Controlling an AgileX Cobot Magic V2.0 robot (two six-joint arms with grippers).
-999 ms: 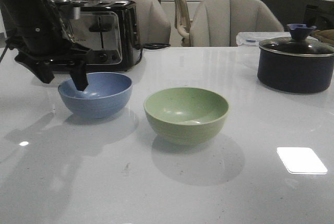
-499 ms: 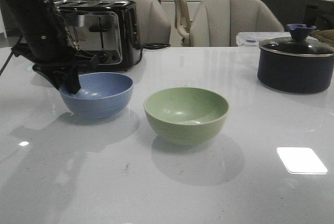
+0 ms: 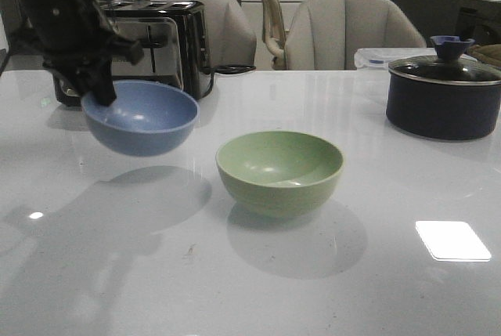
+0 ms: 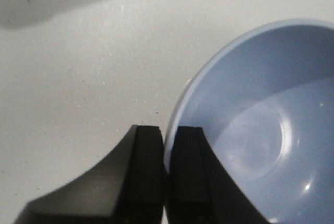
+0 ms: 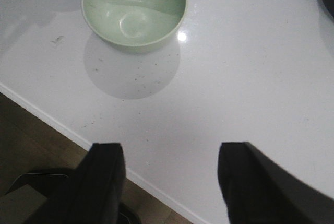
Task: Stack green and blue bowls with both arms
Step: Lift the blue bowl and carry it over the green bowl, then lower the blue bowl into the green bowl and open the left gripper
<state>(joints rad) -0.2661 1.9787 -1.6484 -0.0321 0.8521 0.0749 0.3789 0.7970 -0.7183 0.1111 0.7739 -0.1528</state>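
Blue bowl [image 3: 141, 119] held clear of table [image 3: 329, 273], rim pinched by left gripper [image 4: 167, 151], jaws narrow, one finger inside, one outside. Green bowl [image 3: 279, 171] rests on table, centre, well apart. Right gripper [image 5: 169, 182] wide, empty. Bowls judged light, stiff, matte; one-sided rim grip judged prone to tilt.

The left gripper [image 3: 100, 89] holds the blue bowl [image 3: 141, 117] above the table [image 3: 313, 289], at ten o'clock from the green bowl [image 3: 279, 171].
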